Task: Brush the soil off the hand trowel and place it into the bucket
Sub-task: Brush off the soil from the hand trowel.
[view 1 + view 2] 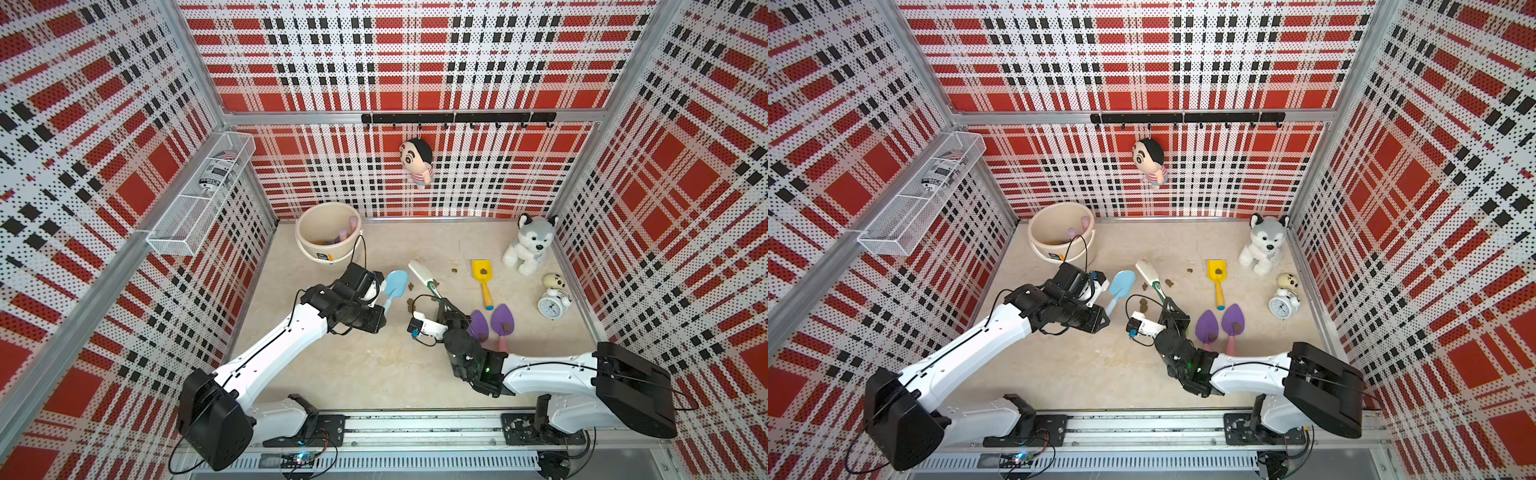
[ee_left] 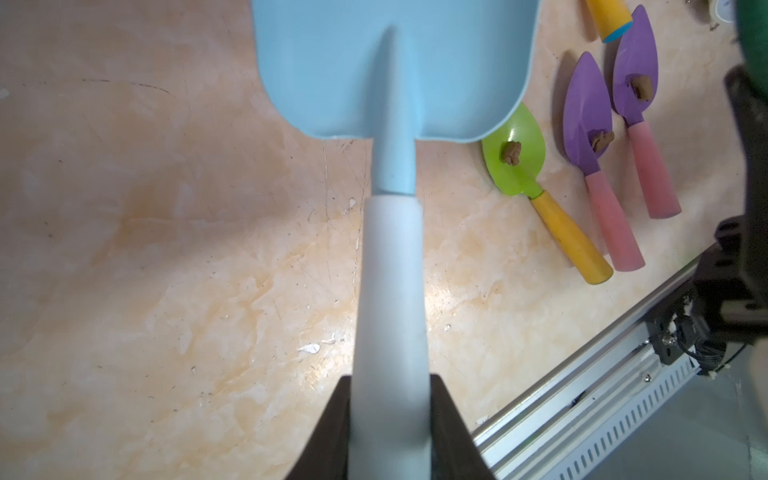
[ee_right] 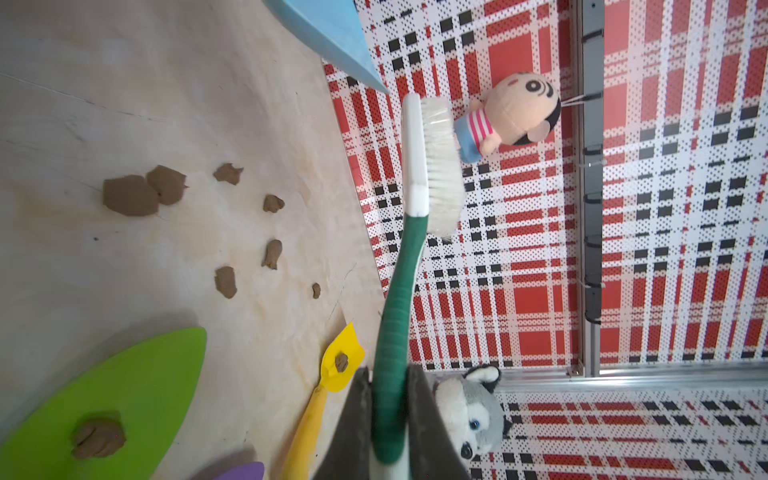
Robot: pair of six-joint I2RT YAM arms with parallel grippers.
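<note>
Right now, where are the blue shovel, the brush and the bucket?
blue shovel (image 1: 395,283): in a top view, on its blade.
brush (image 3: 442,166): in the right wrist view, on its white bristles.
bucket (image 1: 309,249): in a top view, on its front outer wall.

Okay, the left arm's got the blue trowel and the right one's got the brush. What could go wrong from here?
1. The brush head sits close to the blue trowel blade; swinging the left gripper toward the bucket could clip it.
2. The bucket already holds pink-handled tools, so the trowel might snag on them or the rim.
3. The right gripper works close beside the purple trowels; a low move may scatter their soil.
</note>
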